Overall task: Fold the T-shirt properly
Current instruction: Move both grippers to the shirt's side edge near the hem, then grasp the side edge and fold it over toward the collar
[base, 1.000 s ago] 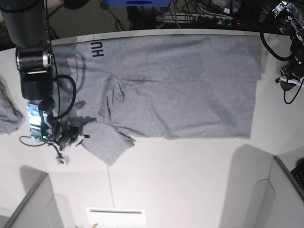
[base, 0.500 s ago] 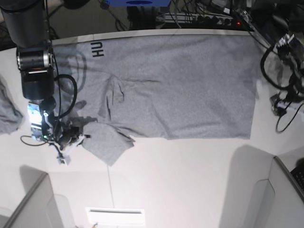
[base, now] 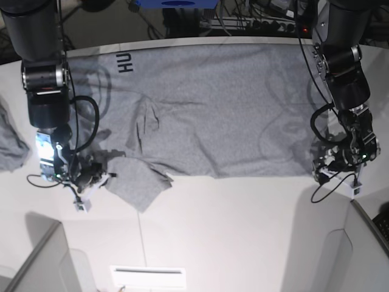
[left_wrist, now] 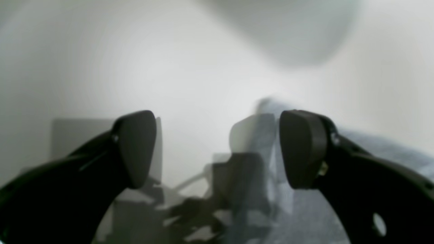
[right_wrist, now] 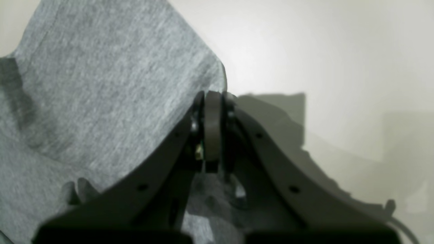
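Note:
The heather-grey T-shirt (base: 231,109) lies spread flat across the white table (base: 243,231), with black letters "HU" (base: 124,62) at its far left corner. One sleeve (base: 137,185) juts out toward the front left. My right gripper (base: 94,176) sits at that sleeve's edge. In the right wrist view its jaws are pressed together (right_wrist: 213,112) on the sleeve hem (right_wrist: 118,84). My left gripper (base: 333,167) hovers at the shirt's front right corner. In the blurred left wrist view it is open (left_wrist: 217,149) and empty, with grey cloth (left_wrist: 373,152) beside its right finger.
A smaller grey cloth lump (base: 9,143) lies at the table's left edge. A white label (base: 148,277) lies at the front. Grey partitions stand at the front left (base: 42,261) and front right (base: 364,243). Cables and gear (base: 243,15) line the back.
My left arm has swung in from the far right and come down to the shirt's front right corner. My right gripper has stayed at the sleeve, almost still.

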`<action>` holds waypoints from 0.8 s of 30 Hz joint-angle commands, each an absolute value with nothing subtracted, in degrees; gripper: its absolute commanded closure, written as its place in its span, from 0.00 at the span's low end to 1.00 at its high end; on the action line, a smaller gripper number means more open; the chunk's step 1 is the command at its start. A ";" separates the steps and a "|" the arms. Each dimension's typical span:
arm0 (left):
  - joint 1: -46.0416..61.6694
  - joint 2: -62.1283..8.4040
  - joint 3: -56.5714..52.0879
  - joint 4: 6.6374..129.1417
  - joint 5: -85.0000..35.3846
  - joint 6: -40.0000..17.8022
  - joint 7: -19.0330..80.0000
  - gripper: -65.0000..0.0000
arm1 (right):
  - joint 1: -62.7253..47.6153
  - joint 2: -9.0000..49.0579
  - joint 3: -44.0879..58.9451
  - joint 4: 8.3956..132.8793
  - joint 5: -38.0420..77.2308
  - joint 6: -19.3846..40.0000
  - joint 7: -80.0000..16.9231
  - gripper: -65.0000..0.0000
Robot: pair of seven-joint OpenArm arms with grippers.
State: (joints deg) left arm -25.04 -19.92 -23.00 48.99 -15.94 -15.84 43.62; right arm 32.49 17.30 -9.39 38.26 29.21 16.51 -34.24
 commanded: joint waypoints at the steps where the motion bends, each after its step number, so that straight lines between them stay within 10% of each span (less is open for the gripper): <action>1: -26.42 -20.97 -22.29 49.19 -15.87 -15.87 42.42 0.16 | 33.80 17.98 -9.27 38.81 28.97 16.57 -34.68 1.00; 15: -30.55 -18.42 -19.74 43.21 -15.78 -15.78 41.45 0.18 | 33.80 17.98 -9.27 38.81 28.97 16.57 -34.59 1.00; 24: -27.65 -17.10 -19.65 43.12 -16.04 -15.78 41.54 0.70 | 33.80 17.98 -9.10 38.81 28.97 16.57 -34.42 1.00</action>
State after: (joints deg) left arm -27.46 -17.41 -19.84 43.16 -16.49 -15.46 38.39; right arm 32.49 17.32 -9.37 38.26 29.19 16.53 -34.17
